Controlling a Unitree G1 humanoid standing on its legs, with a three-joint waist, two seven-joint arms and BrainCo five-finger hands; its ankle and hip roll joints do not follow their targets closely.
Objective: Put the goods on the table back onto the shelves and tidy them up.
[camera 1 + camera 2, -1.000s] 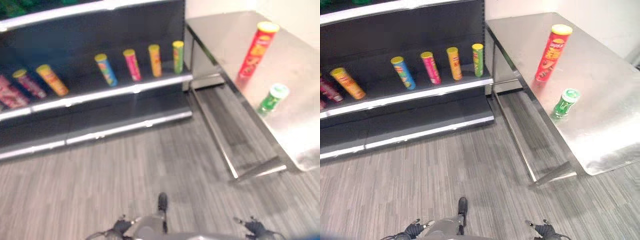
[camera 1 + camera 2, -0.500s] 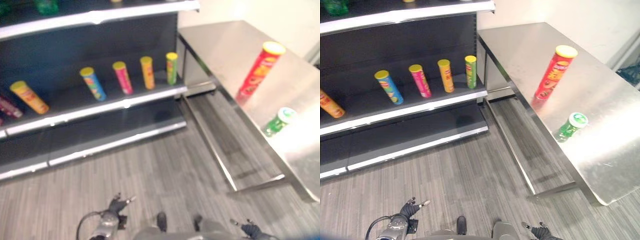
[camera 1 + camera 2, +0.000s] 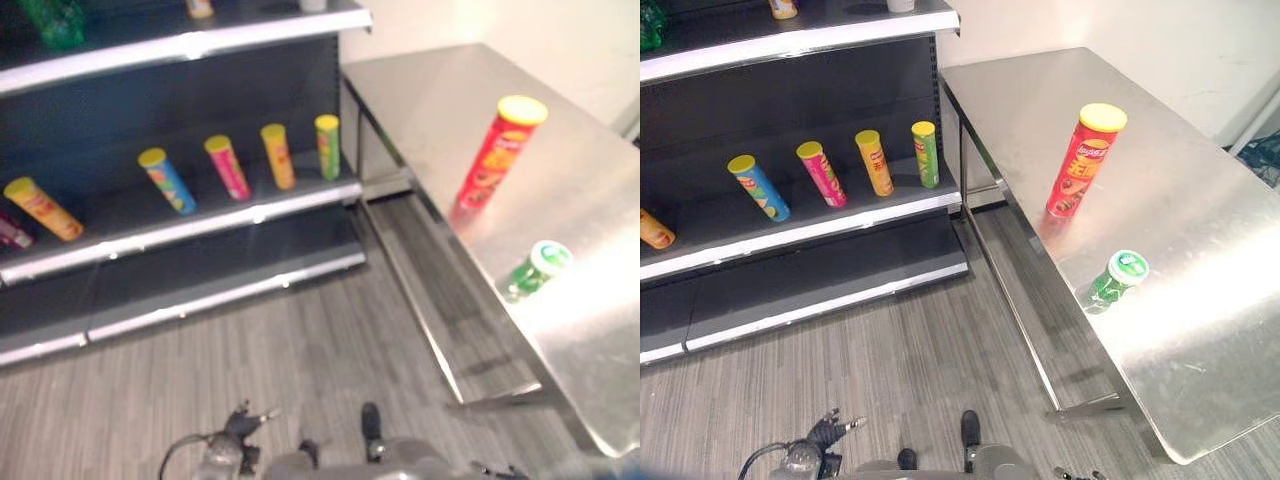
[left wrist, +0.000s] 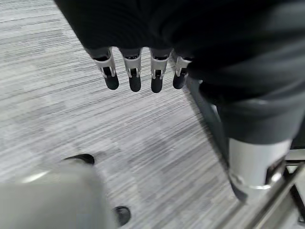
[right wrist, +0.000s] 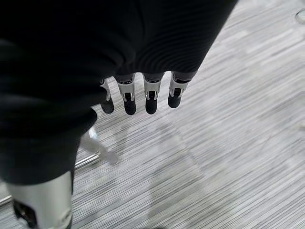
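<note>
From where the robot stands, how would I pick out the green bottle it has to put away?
Look at the steel table right of the dark shelves. Two things stand on it: a tall red can and, nearer the robot, the short green bottle with a pale cap.

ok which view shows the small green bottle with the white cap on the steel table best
The right eye view: the small green bottle with the white cap shows sharp and whole, standing near the steel table front edge. The left eye view has it too, but blurrier. The wrist views look at grey floor instead.
</note>
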